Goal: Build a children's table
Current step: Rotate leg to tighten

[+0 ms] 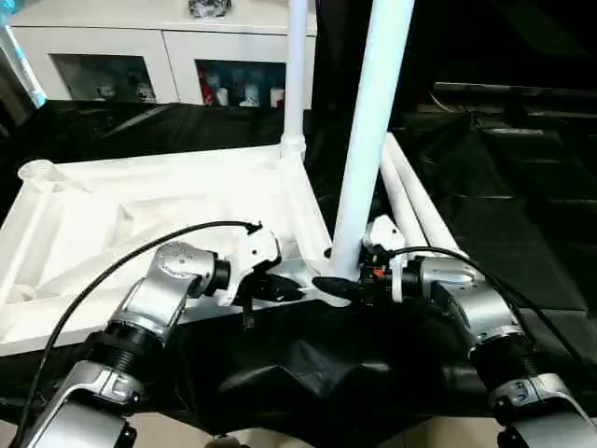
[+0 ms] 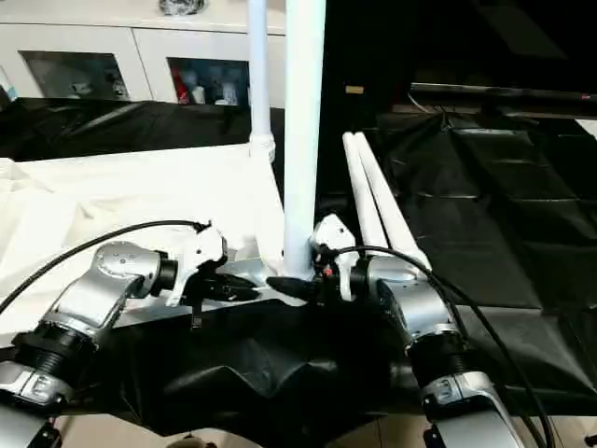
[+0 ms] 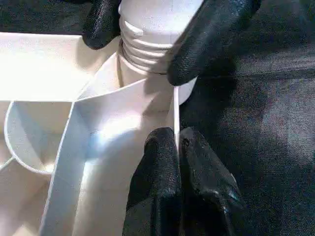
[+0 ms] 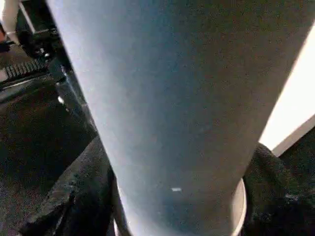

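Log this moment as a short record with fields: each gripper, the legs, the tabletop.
left gripper: fingers shut on tabletop rim near the corner socket
right gripper: fingers shut on near leg at its threaded base
near leg: upright in near corner socket
far leg: standing in far socket
spare legs: two, lying on black cloth
tabletop: underside up

Even indoor light from above; the white tabletop (image 1: 140, 215) glares almost featureless while the black cloth (image 1: 485, 187) stays dark with faint sheen. The near upright leg (image 4: 167, 108) looms blurred and bluish in the right wrist view. Soft shadows under the black fingers (image 3: 162, 182) in the left wrist view
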`<state>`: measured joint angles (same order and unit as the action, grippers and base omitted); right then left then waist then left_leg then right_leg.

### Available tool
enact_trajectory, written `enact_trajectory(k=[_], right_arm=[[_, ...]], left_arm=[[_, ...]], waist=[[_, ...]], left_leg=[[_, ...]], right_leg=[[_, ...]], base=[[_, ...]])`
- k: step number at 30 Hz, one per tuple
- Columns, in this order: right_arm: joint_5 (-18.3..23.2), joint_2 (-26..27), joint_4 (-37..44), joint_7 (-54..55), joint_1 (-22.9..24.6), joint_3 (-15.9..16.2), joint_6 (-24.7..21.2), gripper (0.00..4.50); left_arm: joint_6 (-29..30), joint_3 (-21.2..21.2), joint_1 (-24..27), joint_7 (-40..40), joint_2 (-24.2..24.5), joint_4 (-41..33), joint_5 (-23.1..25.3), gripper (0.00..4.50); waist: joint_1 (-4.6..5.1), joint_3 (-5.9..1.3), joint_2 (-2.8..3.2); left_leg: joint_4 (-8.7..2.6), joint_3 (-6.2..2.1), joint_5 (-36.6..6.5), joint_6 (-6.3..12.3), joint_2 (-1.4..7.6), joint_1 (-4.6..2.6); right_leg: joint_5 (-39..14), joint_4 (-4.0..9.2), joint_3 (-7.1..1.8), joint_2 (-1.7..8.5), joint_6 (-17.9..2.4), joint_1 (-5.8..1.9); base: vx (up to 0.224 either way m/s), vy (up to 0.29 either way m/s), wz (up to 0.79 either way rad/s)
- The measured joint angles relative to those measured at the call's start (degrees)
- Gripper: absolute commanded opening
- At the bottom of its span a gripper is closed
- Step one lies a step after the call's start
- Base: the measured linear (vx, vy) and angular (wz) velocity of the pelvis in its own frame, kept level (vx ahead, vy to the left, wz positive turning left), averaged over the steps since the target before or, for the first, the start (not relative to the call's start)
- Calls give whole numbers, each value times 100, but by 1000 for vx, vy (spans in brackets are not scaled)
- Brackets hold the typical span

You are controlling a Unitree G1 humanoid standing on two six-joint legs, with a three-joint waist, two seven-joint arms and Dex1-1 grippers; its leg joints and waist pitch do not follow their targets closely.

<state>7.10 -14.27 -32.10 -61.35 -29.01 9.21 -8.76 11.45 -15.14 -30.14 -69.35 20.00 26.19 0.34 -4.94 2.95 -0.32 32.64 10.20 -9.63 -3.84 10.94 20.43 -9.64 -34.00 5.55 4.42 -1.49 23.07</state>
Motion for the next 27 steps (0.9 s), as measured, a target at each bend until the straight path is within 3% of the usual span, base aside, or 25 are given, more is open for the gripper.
enact_trajectory(k=[5, 10, 15, 17, 18, 19, 23, 24, 27], right_arm=[[-115, 285, -260, 954, -88, -226, -18, 276], [-276, 942, -1151, 2964, -680, -724, 10, 274], [-309, 1233, -1564, 4046, -1020, -953, 56, 274], [-357, 1270, -1677, 4141, -1043, -955, 194, 274], [-372, 1283, -1733, 4149, -1054, -955, 261, 329], [-373, 1286, -1801, 4141, -1074, -955, 325, 343], [-373, 1273, -1813, 3738, -1080, -957, 325, 363], [-374, 1263, -1812, 3680, -1079, -955, 327, 388], [-381, 1086, -1717, 3055, -940, -776, 457, 402]], left_arm=[[69, 70, -197, 545, -260, 334, 152, 0], [195, 197, -739, 1692, -825, 1122, 352, 0], [229, 251, -987, 2313, -1119, 1437, 418, 0], [223, 271, -1000, 2346, -1141, 1473, 439, 0], [214, 280, -1000, 2346, -1141, 1488, 441, 0], [188, 283, -1000, 2345, -1140, 1501, 450, 0], [100, 290, -973, 2234, -1035, 1510, 454, 0], [88, 292, -960, 2192, -1018, 1497, 453, 0], [-24, 286, -796, 1889, -867, 1289, 438, 0]], waist=[[12, 0, 0], [134, -2, 3], [145, -3, 5], [143, -4, 6], [143, -4, 7], [143, -4, 7], [194, -1, 2], [200, -1, 2], [209, -1, 3]], left_leg=[[6, 0, 1, -1, -2, -11], [10, 0, 3, -3, -3, -13], [-2, 0, 0, -2, -3, 2], [-5, 1, 0, -2, -3, 3], [-5, 1, 0, -2, -3, 3], [-4, 1, 0, -2, -3, 3], [0, 1, 1, -1, -2, 2], [0, 1, 1, -1, -1, 1], [-5, 1, 0, -1, 0, 2]], right_leg=[[1, -5, -3, 0, -1, -6], [3, -6, -5, 0, -4, -7], [3, -2, -4, 0, -4, 3], [13, -2, -2, 0, -23, 4], [13, -2, -2, 0, -23, 4], [14, -2, -2, 0, -24, 4], [3, -2, -2, 0, -6, 4], [3, -3, -2, 0, -6, 4], [2, -3, -1, -1, -4, 4]], base=[[0, 0, 0], [0, 0, 0], [0, 0, 0], [0, 0, 0], [0, 0, 0], [0, 0, 0], [0, 0, 0], [0, 0, 0], [0, 0, 0]])
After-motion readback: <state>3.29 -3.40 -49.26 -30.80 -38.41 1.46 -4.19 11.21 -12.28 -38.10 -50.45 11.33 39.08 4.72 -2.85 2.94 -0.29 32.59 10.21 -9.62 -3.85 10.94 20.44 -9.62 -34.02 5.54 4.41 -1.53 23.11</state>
